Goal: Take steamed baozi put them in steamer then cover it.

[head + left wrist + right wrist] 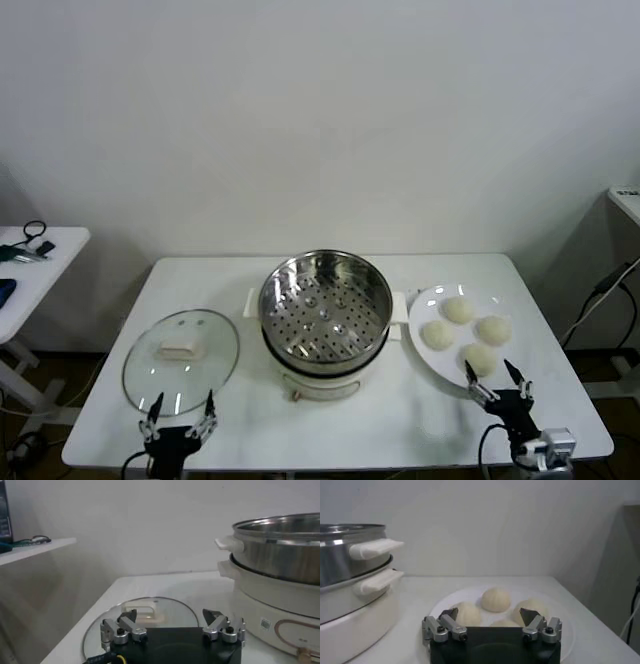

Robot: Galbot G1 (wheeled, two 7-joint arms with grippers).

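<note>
At the near edge of the bench (330, 420), both grippers hang released and hold nothing.

The steamer (326, 312) stands uncovered mid-bench, its perforated basket bare. The cover (181, 358) lies flat on the bench to its left, and the left gripper (178, 412) sits spread at the cover's near rim; whether it touches the glass is hard to tell. Four steamed baozi (459, 310) rest on a white plate (425, 298) to the steamer's right, with the right gripper (497, 377) spread just beside the nearest bun.
</note>
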